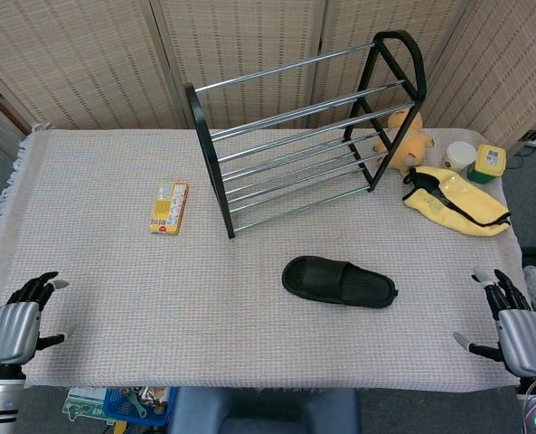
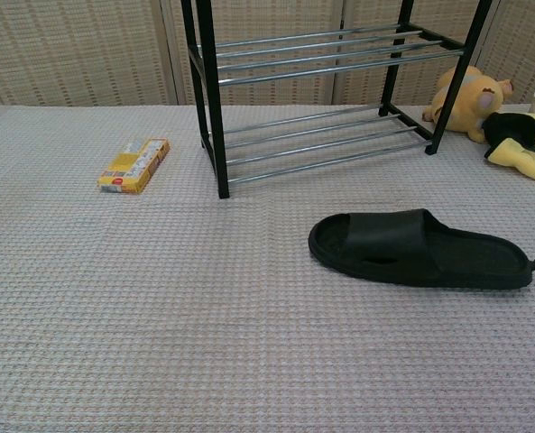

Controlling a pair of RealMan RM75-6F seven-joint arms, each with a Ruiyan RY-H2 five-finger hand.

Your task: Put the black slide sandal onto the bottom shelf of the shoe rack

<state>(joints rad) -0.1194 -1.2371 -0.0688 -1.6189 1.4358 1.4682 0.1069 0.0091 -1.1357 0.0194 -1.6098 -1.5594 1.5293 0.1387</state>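
Black and rubbery-looking, the sandal (image 1: 340, 282) lies flat on the woven table cover (image 1: 114, 280), sole down, near the right-centre of the table and just in front of the shoe rack (image 1: 295, 136), well apart from its bottom shelf (image 1: 290, 203). You can expect it to be light and a little springy, with a matte surface that should not slip much; it will likely flex if you lift it by one end. The wide strap over the rounded left end looks like the best hold: hook your fingers under it, or pinch the sole edge beside it, so the long open end trails behind. Your right hand (image 1: 512, 330) sits at the near right corner, fingers spread and holding nothing; your left hand (image 1: 19, 321) rests at the near left corner, likewise spread and empty. The right one is closer. A yellow box (image 1: 169, 207) lies left of the rack, clear of your path.
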